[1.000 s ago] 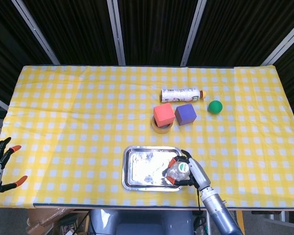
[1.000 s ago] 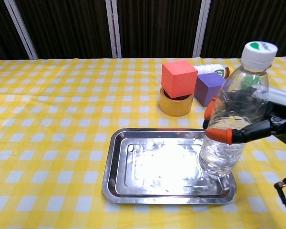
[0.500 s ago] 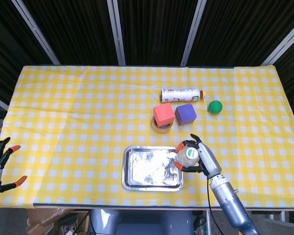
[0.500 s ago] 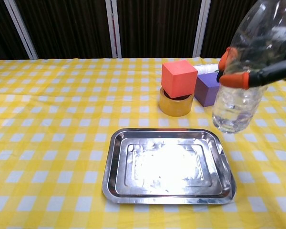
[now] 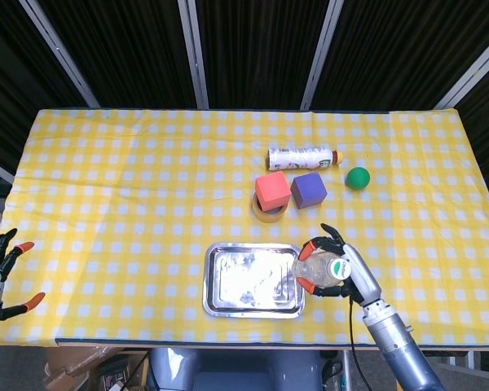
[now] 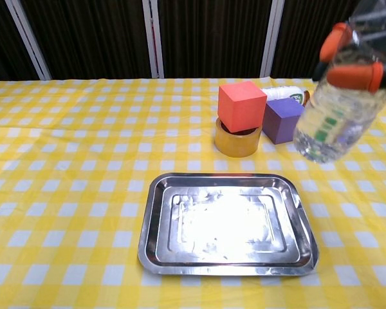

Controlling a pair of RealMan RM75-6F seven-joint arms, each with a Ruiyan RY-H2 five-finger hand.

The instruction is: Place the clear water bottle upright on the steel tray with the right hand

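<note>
The water bottle (image 6: 338, 106) is held aloft in the right hand (image 5: 340, 270), fingers wrapped around its body, just past the steel tray's (image 6: 156, 222) right rim and tilted, cap leaning away from the tray. The tray floor lies bare to the left and below. The left hand (image 5: 2, 273), fingers spread and holding nothing, is seen far off at the table's edge.

Robot test bench in a lab: a table (image 5: 147, 204) under a yellow checked cloth, backed by black curtains (image 5: 253, 49) on metal frame struts (image 5: 191, 53), with foam cubes (image 5: 272, 191) behind a steel tray (image 5: 253, 281).
</note>
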